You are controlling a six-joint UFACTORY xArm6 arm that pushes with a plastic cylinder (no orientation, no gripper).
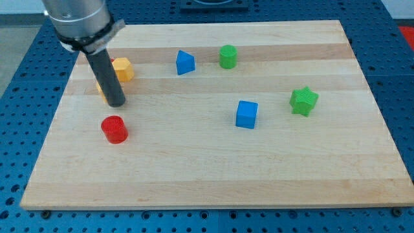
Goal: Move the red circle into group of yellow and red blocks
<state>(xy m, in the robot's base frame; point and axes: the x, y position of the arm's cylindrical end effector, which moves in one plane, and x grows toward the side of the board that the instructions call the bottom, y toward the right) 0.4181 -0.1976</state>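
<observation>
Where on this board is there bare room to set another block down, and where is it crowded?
Free: the wide strip along the view's bottom, below the red circle and blue cube; also the middle, between them. Crowded: the top-left corner, where my tip stands beside the yellow block, a red block partly hidden behind the rod.

Red circle [115,129]: short red cylinder, upright, flat face up, lying on the surface at the view's left, apart from other blocks. Yellow block [123,69]: faceted, toward the view's top-left; beside it a red block [110,63] and another yellow block [99,87], both mostly hidden.
</observation>
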